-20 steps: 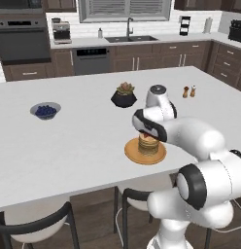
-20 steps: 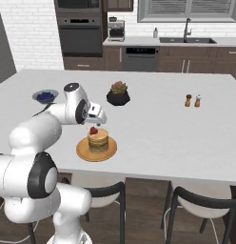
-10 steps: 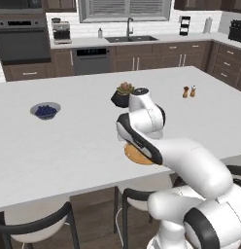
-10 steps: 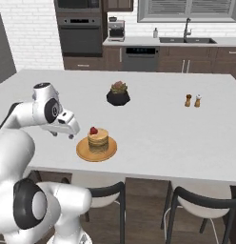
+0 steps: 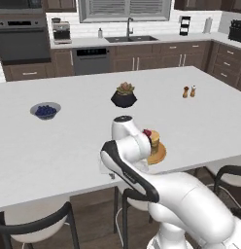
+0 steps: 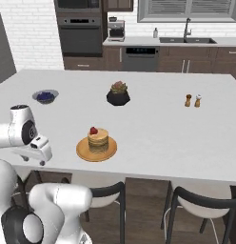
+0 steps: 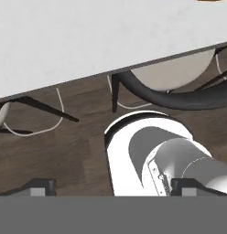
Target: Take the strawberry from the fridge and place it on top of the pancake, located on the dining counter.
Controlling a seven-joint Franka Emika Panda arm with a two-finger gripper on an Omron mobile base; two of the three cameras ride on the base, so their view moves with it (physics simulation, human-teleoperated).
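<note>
The strawberry (image 6: pixel 93 130) was a tiny red roundish fruit, sitting on top of the pancake (image 6: pixel 98 138), toward the stack's left side in the right base view. In the left base view the strawberry (image 5: pixel 147 133) showed as a small dark-red dot just beside the arm's white wrist, with the pancake (image 5: pixel 154 140) half hidden behind that wrist. The pancake was a short stack of golden-brown rounds with paler edges, resting on a flat orange-brown plate (image 6: pixel 83 150). The plate stood on the dining counter (image 6: pixel 153 128), a broad white top, near its front edge and well apart from the bowl of blueberries (image 6: pixel 45 96), the dark potted succulent (image 6: pixel 118 94) and the pair of small shakers (image 6: pixel 192 100) farther back.

The gripper (image 6: pixel 35 160) hung at the counter's front-left edge in the right base view, apart from the plate and pointing down. In the hand view its two dark fingertips (image 7: pixel 38 186) stood at opposite sides of the frame, spread wide with nothing between them, so the claw was released. Beyond them lay the counter's edge, dark wood floor and dark stools (image 7: pixel 179 93).

No brand, label or writing could be read anywhere; the appliances along the back wall were too small to show any
</note>
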